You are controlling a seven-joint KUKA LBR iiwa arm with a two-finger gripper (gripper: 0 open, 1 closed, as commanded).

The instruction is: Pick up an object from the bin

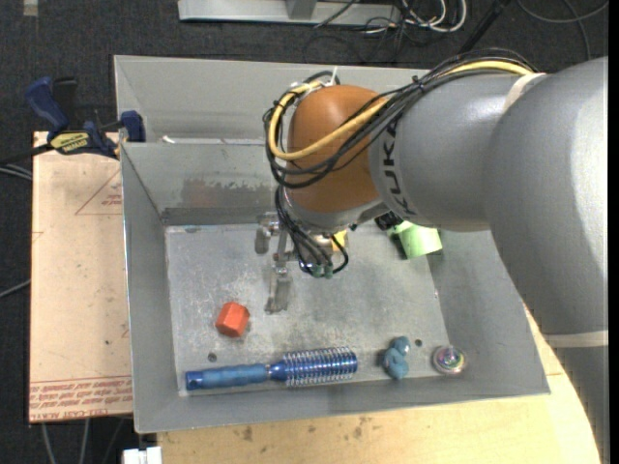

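While the claw (pixel 279 280) hangs over bare floor of the grey metal bin (pixel 387 298) just beside the small orange plastic block (pixel 232 319), its opening impossible to tell, descending here probably grasps nothing or knocks that block away.

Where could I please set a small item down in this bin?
Bare floor lies at the view's left, between the bin's left wall and the tool, behind the orange block. A second patch sits right of the tool, between the green object and the blue brush. The front edge is crowded: brush, blue lump, metal disc.
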